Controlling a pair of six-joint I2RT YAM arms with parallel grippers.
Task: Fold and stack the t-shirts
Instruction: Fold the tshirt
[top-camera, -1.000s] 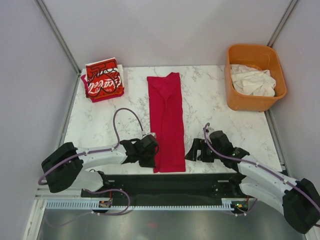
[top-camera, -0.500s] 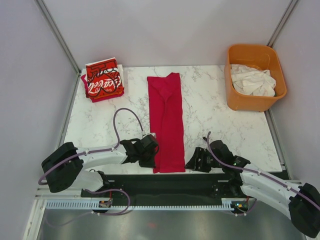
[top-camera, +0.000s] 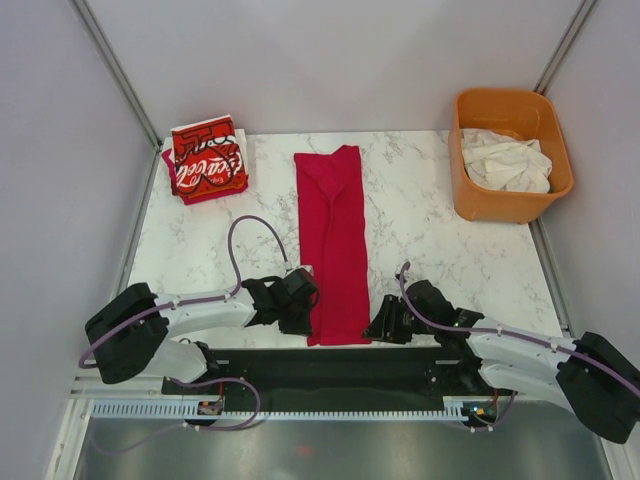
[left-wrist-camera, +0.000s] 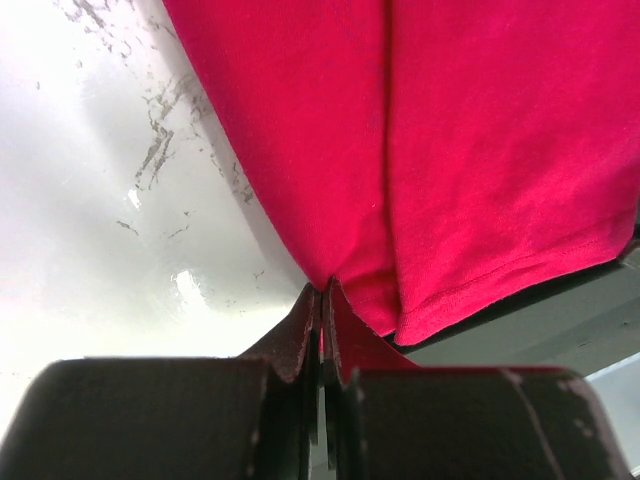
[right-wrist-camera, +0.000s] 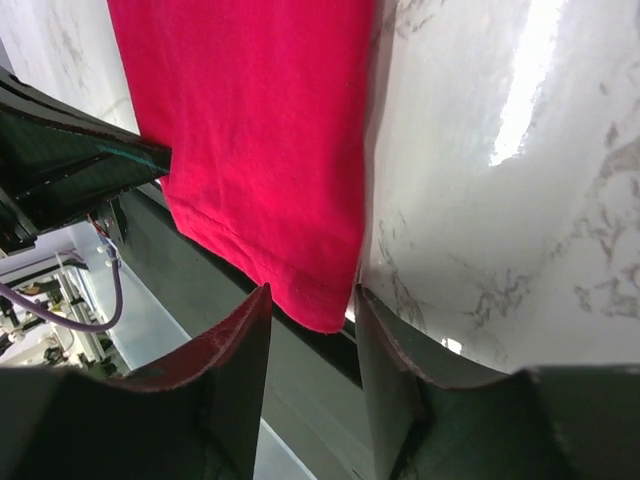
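1. Sliding in from the right over the last second, the right hand (top-camera: 385, 322) now sits at the near right corner of the red shirt (top-camera: 335, 240). Its fingers have narrowed but stand apart, with the hem corner between them, not yet nipped.
2. The left hand (left-wrist-camera: 323, 295) has not moved. Its fingers are pressed together, pinching the near left hem corner.
3. The red shirt lies as before: a long narrow strip, flat on the table (top-camera: 430, 210), running from the near edge toward the far side.
4. My reading: once the right hand closes, both near corners are held, and the strip can be folded over away from the arms.
5. Farther off nothing has changed. The Coca-Cola shirt (top-camera: 208, 160) sits folded at the far left, and the off-white shirts (top-camera: 505, 160) wait crumpled in the tub (top-camera: 500, 208) at the far right.
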